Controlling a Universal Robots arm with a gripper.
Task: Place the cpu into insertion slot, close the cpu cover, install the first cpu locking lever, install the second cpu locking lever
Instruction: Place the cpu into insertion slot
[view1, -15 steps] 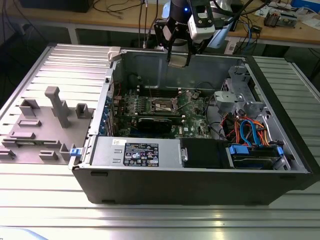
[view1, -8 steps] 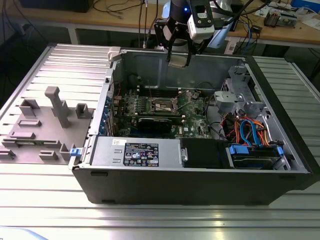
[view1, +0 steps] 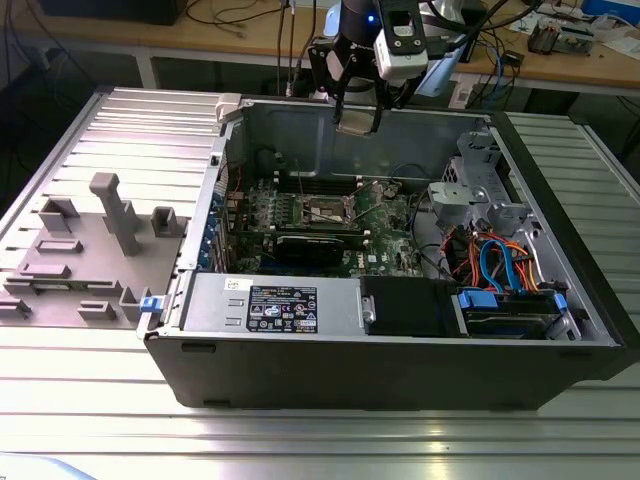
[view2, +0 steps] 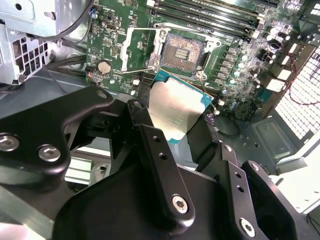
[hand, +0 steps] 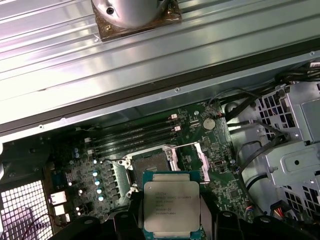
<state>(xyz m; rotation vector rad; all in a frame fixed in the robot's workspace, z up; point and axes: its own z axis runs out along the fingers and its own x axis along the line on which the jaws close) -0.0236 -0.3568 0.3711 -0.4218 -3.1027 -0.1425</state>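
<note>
My gripper (view1: 357, 118) hangs over the back wall of the open computer case, shut on the cpu (view1: 357, 122). In both wrist views the cpu (view2: 175, 107) (hand: 171, 204) is a flat silver-topped square with a green edge, clamped between black fingers (view2: 155, 150). It is well above the green motherboard. Below it the insertion slot (view2: 182, 52) (hand: 150, 162) (view1: 325, 208) lies bare, dark with a silvery rim. The cpu cover (view2: 140, 50) (hand: 192, 157) is swung open beside the slot, and a thin wire lever (view2: 120, 72) stands raised next to it.
Long black memory slots (view2: 210, 12) run beside the socket. A power supply (view1: 270, 305) and a drive cage with blue and orange cables (view1: 500, 270) fill the case's near side. Grey fixture blocks (view1: 110, 230) stand on the slatted metal table at the exterior view's left.
</note>
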